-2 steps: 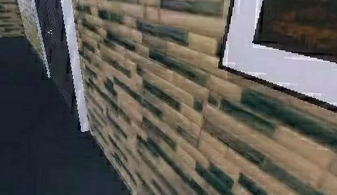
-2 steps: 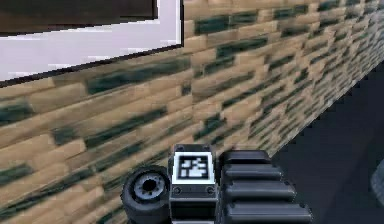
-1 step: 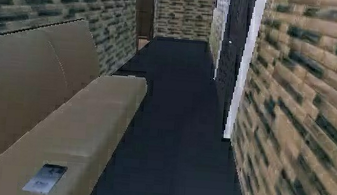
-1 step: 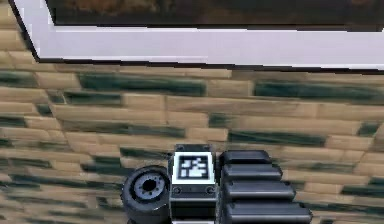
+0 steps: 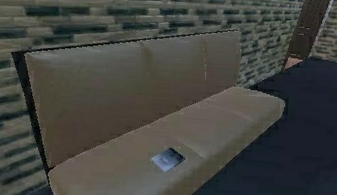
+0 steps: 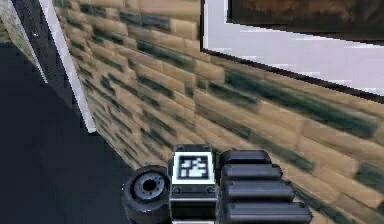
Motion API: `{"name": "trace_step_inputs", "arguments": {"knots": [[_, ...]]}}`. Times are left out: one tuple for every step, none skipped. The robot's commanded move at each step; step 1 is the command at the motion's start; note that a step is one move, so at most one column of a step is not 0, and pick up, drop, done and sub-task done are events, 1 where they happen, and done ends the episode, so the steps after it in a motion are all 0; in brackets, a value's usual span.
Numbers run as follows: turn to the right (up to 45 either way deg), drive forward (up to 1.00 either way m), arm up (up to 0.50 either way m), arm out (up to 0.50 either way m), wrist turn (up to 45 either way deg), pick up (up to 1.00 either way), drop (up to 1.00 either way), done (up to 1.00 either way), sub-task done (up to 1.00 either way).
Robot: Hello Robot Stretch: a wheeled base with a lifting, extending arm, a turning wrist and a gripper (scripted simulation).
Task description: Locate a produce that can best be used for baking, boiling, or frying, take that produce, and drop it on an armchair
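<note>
A long beige sofa (image 5: 127, 92) with three back cushions stands against the brick wall (image 5: 83, 9). One small flat grey-blue thing (image 5: 168, 160) lies on the seat near its front edge; it looks too flat and square to be a vegetable. Dark floor (image 5: 303, 146) runs off to the forward view's right, towards a brown doorway (image 5: 307, 31).

In the arm side view the arm (image 6: 255, 190) is drawn in low at the bottom edge. A marker square (image 6: 194, 166) stands on it, and the claw (image 6: 150, 192) is a dark round lump just left of that. I cannot make out its fingers, so I cannot tell their state or whether it holds anything. Beyond it are brick wall and a white-framed picture (image 6: 300, 60).

I cannot say where the produce lies, nor which way from the claw. By my reckoning the search is the step in hand. The sofa is no armchair, so that needs finding too.
</note>
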Motion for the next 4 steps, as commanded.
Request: {"name": "trace_step_inputs", "arguments": {"knots": [[0.0,0.1,0.0,0.0,0.0,0.0,0.0,0.0,0.0],[39.0,0.0,0.0,0.0,0.0,0.0,0.0,0.0,0.0],[0.0,1.0,0.0,0.0,0.0,0.0,0.0,0.0,0.0],[3.0,0.0,0.0,0.0,0.0,0.0,0.0,0.0,0.0]]}}
